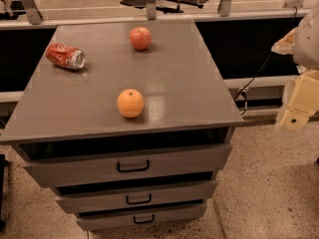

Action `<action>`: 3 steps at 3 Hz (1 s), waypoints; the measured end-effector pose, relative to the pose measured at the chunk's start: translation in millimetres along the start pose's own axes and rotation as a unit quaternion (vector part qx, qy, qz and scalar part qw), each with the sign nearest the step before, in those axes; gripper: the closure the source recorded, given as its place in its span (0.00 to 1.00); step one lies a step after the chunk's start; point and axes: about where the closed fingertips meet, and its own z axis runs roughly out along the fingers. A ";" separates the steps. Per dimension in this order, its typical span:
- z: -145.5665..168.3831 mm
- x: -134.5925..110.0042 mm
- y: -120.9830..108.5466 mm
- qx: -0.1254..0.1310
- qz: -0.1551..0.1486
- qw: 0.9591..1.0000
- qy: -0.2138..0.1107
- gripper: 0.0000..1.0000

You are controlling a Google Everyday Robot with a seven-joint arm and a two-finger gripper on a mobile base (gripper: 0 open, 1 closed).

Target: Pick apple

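Note:
The apple [140, 38] is small, round and red with paler patches. It sits near the far edge of the grey cabinet top [189, 83], about the middle. My gripper [299, 106] hangs at the right edge of the view, off the cabinet's right side and well away from the apple. Only its pale, cream-coloured parts show.
An orange [130, 103] sits near the cabinet's front edge. A crushed red soda can [66, 56] lies at the far left. The cabinet has three drawers [133, 166] below. A railing and black panels stand behind it. A cable [259, 73] hangs at the right.

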 end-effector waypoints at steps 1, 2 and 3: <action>0.0 0.0 0.0 0.000 0.000 1.000 0.000 0.00; 16.5 -8.6 -21.7 0.003 -0.003 1.000 -0.027 0.00; 47.8 -28.8 -63.0 0.009 -0.008 0.997 -0.072 0.00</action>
